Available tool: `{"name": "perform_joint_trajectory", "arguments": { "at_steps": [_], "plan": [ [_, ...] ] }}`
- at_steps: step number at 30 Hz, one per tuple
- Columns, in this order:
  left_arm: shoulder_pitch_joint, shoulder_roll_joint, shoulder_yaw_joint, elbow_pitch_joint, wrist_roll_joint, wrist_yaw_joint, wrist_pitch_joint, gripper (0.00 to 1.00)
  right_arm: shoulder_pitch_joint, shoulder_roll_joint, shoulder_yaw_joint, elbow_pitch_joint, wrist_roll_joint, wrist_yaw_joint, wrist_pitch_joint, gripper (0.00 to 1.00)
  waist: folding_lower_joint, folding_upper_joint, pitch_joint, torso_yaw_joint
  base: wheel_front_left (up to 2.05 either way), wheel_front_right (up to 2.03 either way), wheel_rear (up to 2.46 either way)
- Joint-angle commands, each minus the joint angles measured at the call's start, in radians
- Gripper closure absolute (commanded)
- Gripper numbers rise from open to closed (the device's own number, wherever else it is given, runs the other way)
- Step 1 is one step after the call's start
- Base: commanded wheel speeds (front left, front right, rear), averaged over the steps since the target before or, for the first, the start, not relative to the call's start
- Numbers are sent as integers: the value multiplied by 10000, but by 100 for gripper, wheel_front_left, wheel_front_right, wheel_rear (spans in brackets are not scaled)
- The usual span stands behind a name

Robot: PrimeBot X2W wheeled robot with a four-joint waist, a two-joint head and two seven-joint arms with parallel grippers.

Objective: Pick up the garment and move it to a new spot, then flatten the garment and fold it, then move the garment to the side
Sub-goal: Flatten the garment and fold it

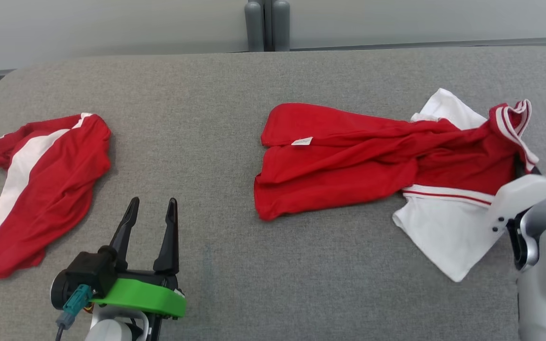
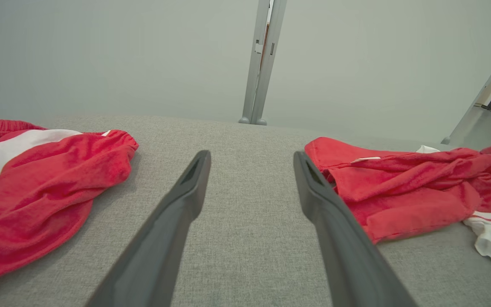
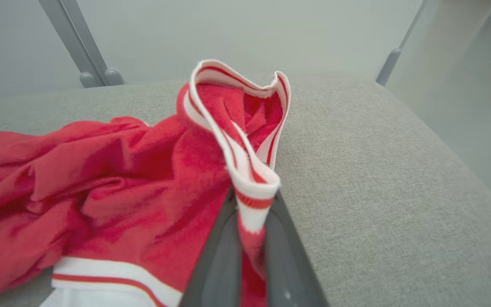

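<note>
Between the pressed-together fingers of the right pincer (image 3: 252, 204) sits the striped band (image 3: 211, 111) of the garment (image 1: 349, 156), the rest sprawled leftward on the desk (image 1: 216, 94); pickup is in hand, a quick release probably follows, and the left pincer (image 1: 152, 206) is spread.

Prob. a lab/test rm: bare pale wall (image 1: 112, 28), metal frame posts (image 1: 267, 23), grey fabric-covered bench (image 1: 206, 118) w/ rounded corners.
</note>
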Motion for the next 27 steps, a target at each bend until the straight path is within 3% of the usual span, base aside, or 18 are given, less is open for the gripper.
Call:
{"name": "perform_joint_trajectory", "arguments": {
  "at_steps": [1,10,11,12,20,27],
  "plan": [
    [-178,20,-10,-19,40,-37,-5,0,-264,-237,-50,-82,-225,-19,160,100,0,0,61,40,0,0,0],
    [-441,53,-252,37,62,-35,-5,0,-1595,-1071,-19,966,-679,-19,278,100,0,0,399,440,0,0,0],
    [-462,63,-268,39,50,-37,-5,0,-1725,-1148,-3,1172,-787,-17,151,96,0,0,431,484,0,0,0],
    [-464,68,-277,40,40,-35,-5,0,-1813,-1178,-30,1333,-820,-19,65,0,0,0,450,509,0,0,0],
    [-246,63,-103,72,92,-35,-5,0,-1770,-1131,-193,1748,-1129,-17,-1105,0,0,0,255,488,0,0,0],
    [172,44,293,-43,197,-36,-5,0,-59,-421,605,440,-707,-17,-2609,0,0,0,-296,-22,0,0,0]
  ]
}}
